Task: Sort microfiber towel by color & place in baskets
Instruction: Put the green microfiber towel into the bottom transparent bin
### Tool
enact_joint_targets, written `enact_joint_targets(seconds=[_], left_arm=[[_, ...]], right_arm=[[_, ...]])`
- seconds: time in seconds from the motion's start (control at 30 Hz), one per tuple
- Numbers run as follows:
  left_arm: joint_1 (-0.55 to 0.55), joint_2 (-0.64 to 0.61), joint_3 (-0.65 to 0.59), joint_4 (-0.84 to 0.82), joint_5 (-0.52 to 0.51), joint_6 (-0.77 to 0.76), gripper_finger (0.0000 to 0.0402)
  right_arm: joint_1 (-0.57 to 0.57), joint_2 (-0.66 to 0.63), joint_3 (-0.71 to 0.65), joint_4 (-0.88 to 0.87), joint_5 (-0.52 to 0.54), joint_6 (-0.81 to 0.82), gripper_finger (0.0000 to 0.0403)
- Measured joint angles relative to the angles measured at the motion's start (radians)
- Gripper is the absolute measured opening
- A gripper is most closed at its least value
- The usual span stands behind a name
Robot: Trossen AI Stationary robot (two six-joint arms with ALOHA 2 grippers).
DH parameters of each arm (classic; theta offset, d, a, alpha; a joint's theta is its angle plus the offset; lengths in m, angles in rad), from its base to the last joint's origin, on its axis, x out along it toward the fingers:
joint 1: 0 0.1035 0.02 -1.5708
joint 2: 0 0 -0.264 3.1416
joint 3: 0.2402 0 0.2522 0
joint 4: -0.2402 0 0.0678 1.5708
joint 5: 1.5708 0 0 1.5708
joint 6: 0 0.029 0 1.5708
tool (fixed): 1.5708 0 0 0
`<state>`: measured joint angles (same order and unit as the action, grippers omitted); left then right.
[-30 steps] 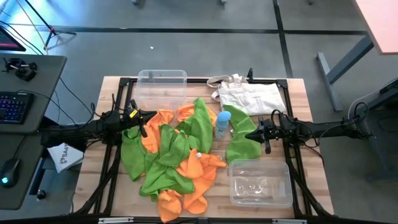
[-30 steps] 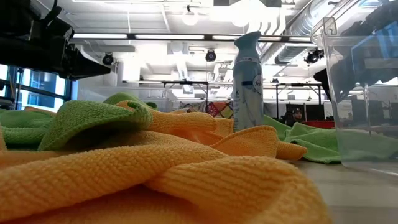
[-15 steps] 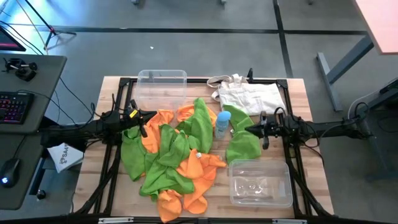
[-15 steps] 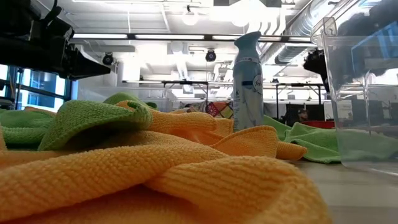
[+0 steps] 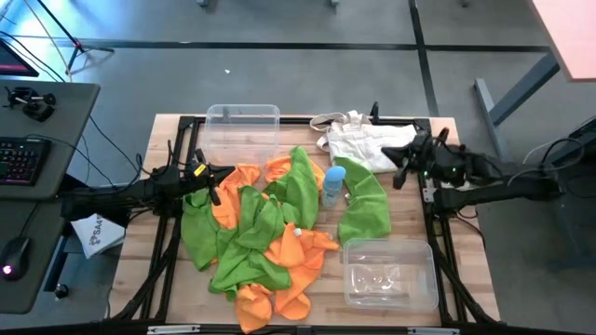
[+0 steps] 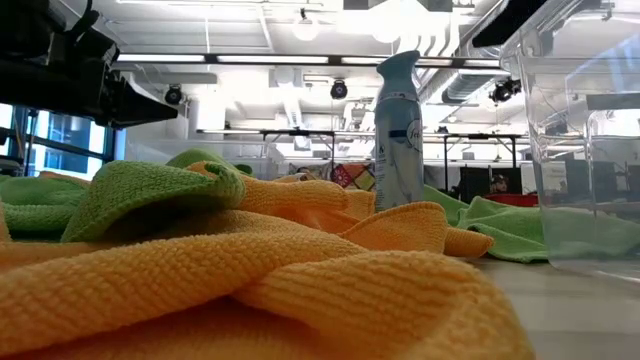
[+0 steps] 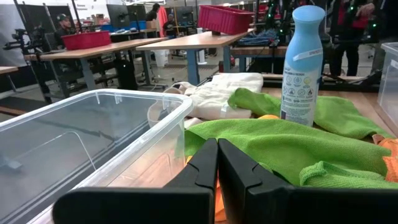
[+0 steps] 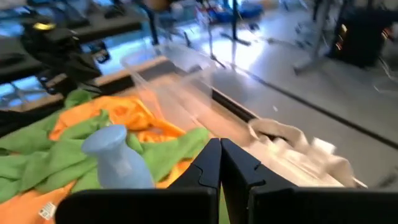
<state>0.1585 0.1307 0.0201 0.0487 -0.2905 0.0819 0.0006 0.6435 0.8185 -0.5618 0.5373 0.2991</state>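
Note:
Orange and green microfiber towels lie heaped in a pile (image 5: 261, 233) mid-table, and one green towel (image 5: 365, 209) lies apart to its right. In the low view orange cloth (image 6: 250, 280) fills the foreground. One clear basket (image 5: 242, 130) stands at the far edge and another basket (image 5: 389, 272) at the near right. My left gripper (image 5: 216, 172) is shut at the pile's left side, beside the far basket (image 7: 74, 143) and above green cloth (image 7: 280, 149). My right gripper (image 5: 393, 156) is shut and raised above the white tote bag (image 5: 372, 141), holding nothing (image 8: 220, 144).
A light-blue bottle (image 5: 333, 184) stands upright between the pile and the lone green towel, tall in the low view (image 6: 397, 130). The white tote bag lies at the far right. Bare wood (image 5: 466, 223) shows along the table's right edge.
My right gripper has risen from well above the table beside the lone green towel and swung toward the far edge, over the tote bag. It has turned on the way. It has stayed shut. The towels, the baskets and my left arm have not moved.

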Motion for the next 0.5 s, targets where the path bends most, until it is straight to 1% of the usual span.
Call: enact_joint_targets(seconds=[0.13, 0.27, 0.37, 0.5], left_arm=[[0.0, 0.0, 0.0, 0.0, 0.0, 0.0, 0.0], [0.0, 0.0, 0.0, 0.0, 0.0, 0.0, 0.0], [0.0, 0.0, 0.0, 0.0, 0.0, 0.0, 0.0], [0.0, 0.0, 0.0, 0.0, 0.0, 0.0, 0.0]], right_arm=[[0.0, 0.117, 0.192, -0.223, 0.034, 0.107, 0.0], [0.0, 0.236, 0.338, -0.414, 0.035, 0.198, 0.0], [0.0, 0.318, 0.408, -0.529, 0.033, 0.245, 0.0005], [-0.001, 0.41, 0.443, -0.644, 0.011, 0.315, 0.0027]])
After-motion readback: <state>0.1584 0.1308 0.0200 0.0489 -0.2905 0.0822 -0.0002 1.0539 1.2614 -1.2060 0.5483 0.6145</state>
